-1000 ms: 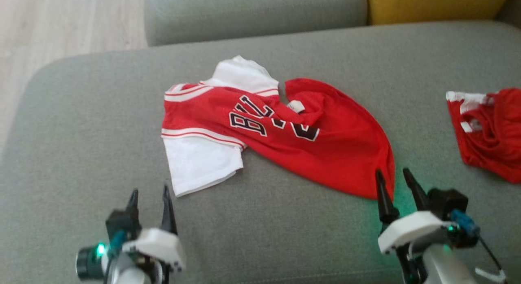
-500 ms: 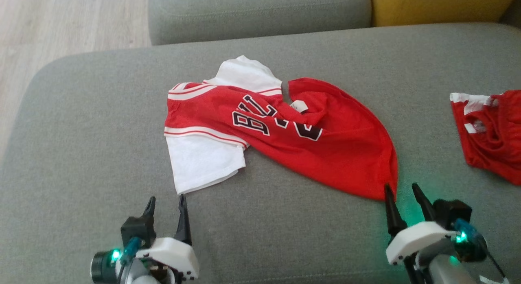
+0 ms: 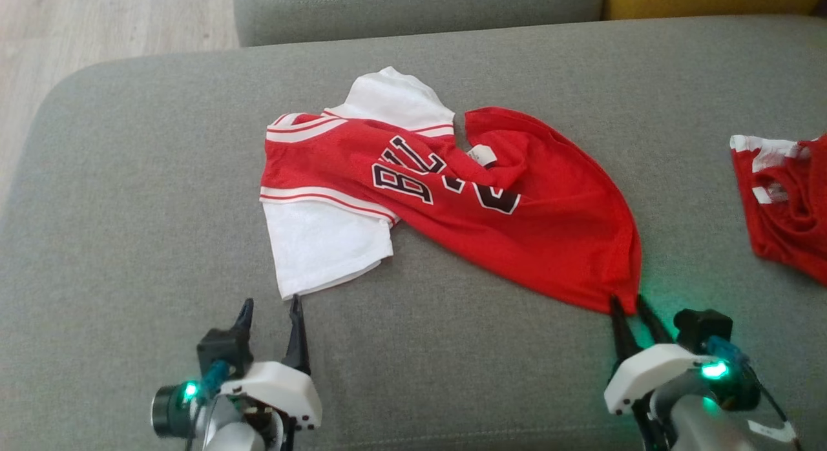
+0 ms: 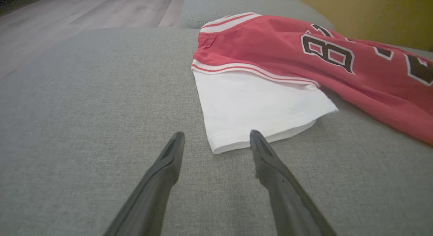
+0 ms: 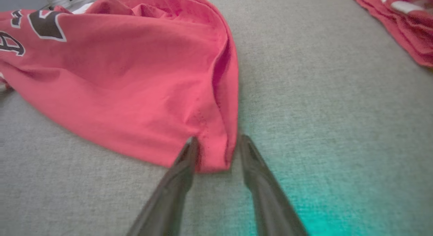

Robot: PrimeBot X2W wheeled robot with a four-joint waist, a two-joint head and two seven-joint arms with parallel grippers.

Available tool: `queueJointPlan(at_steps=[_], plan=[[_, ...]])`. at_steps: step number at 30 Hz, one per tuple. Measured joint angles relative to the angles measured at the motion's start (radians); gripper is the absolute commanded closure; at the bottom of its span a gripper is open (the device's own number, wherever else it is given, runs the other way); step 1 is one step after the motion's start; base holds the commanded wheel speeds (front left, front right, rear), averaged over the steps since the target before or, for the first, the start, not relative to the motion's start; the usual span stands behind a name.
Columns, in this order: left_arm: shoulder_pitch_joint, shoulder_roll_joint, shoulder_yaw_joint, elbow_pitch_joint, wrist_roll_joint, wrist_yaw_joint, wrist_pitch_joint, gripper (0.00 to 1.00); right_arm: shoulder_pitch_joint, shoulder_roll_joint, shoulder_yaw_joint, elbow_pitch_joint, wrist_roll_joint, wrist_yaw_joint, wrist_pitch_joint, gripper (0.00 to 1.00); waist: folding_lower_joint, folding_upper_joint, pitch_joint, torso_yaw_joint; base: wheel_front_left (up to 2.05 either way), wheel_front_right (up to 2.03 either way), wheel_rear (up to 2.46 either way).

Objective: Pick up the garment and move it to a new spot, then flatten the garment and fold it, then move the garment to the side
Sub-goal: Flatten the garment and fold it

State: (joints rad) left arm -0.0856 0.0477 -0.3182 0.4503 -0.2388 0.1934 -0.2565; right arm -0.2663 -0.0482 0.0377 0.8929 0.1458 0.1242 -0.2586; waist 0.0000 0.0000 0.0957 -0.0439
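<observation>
On the grey sofa cushion (image 3: 129,179) lie two garments. A red basketball jersey (image 3: 530,225) with black lettering and two white sleeves sprawls rumpled across the middle. A second red garment (image 3: 788,212) with white trim sits bunched at the robot's far right, well apart from the jersey.

Both arms reach forward from the near edge, low over the cushion, fingers pointing away from the robot. The right gripper (image 3: 627,299) is at the jersey's near right hem corner (image 5: 213,155). Its two fingers stand a narrow gap apart, one on each side of that corner, and the cloth between them is slightly bunched. The left gripper (image 3: 271,300) has its fingers spread wide just short of the nearer white sleeve (image 4: 257,107). The sleeve's near corner lies between the fingertips, and the inner fingertip is at the cuff's edge.
</observation>
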Motion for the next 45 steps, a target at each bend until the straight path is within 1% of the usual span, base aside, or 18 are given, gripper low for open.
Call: queueJointPlan(at_steps=[3,9,12,16,20,22,27,28,29,31,35,38,42,45], plan=[[-0.001,0.000,0.005,0.006,-0.069,-0.005,0.000,0.00,-0.020,0.001,0.020,0.021,0.021,0.000,-0.001,1.00,0.0000,0.0000,0.003,-0.005,0.00,0.00,0.00],[-0.007,0.000,0.010,0.016,-0.097,-0.010,0.000,0.00,-0.026,0.002,-0.018,-0.003,0.011,0.000,0.001,1.00,0.0000,0.0000,0.011,-0.030,0.00,0.00,0.00],[-0.012,0.000,0.013,0.024,-0.107,-0.019,0.000,0.00,-0.026,0.002,-0.034,-0.025,0.009,0.000,0.001,1.00,0.0000,0.0000,0.013,-0.043,0.00,0.00,0.00],[-0.033,-0.001,0.030,0.050,-0.119,-0.036,0.000,0.00,-0.027,0.001,-0.028,-0.057,0.013,0.000,0.001,1.00,0.0000,0.0000,0.020,-0.062,0.00,0.00,0.00],[-0.074,-0.001,0.036,0.125,-0.118,-0.040,0.000,0.00,-0.031,0.001,0.009,-0.094,0.045,0.000,0.001,1.00,0.0000,0.0000,0.038,-0.082,0.00,0.00,0.00],[-0.098,-0.002,0.031,0.187,-0.118,-0.043,0.000,0.00,-0.034,0.001,0.027,-0.111,0.064,0.000,0.001,1.00,0.0001,0.0000,0.047,-0.092,0.00,0.00,0.00],[-0.157,-0.002,0.011,0.266,-0.151,-0.045,-0.011,0.00,-0.039,0.001,0.062,-0.143,0.086,0.000,0.001,1.00,0.0001,0.0000,0.056,-0.110,0.00,0.00,0.00],[-0.168,-0.002,0.006,0.279,-0.156,-0.047,-0.011,0.22,-0.043,0.001,0.062,-0.147,0.091,0.000,0.001,1.00,0.0001,0.0000,0.055,-0.111,0.00,0.00,0.00],[-0.175,-0.002,0.004,0.288,-0.164,-0.053,-0.011,1.00,-0.048,0.001,0.062,-0.152,0.093,0.000,0.001,1.00,0.0001,0.0000,0.054,-0.111,0.00,0.00,0.00],[-0.183,0.000,-0.008,0.304,-0.181,-0.064,-0.011,1.00,-0.054,0.001,0.062,-0.164,0.094,0.000,0.001,1.00,0.0001,0.0000,0.051,-0.108,0.00,0.00,0.00],[-0.186,-0.002,-0.030,0.302,-0.195,-0.072,-0.009,1.00,-0.054,0.001,0.060,-0.179,0.101,0.000,0.001,1.00,0.0001,0.0000,0.041,-0.098,0.00,0.00,0.00],[-0.178,-0.003,-0.017,0.260,-0.201,-0.076,0.001,1.00,-0.054,0.000,0.064,-0.208,0.132,0.000,0.001,1.00,0.0001,0.0000,0.021,-0.087,0.00,0.00,0.00],[-0.185,-0.010,0.063,0.121,-0.139,-0.080,0.001,1.00,-0.058,0.000,0.073,-0.274,0.174,0.000,0.001,1.00,0.0001,0.0000,-0.017,-0.068,0.00,0.00,0.00],[-0.224,-0.003,0.142,-0.008,-0.082,-0.094,0.001,1.00,-0.084,0.000,0.071,-0.303,0.193,0.000,0.001,1.00,0.0000,0.0000,-0.055,-0.049,0.00,0.00,0.00]])
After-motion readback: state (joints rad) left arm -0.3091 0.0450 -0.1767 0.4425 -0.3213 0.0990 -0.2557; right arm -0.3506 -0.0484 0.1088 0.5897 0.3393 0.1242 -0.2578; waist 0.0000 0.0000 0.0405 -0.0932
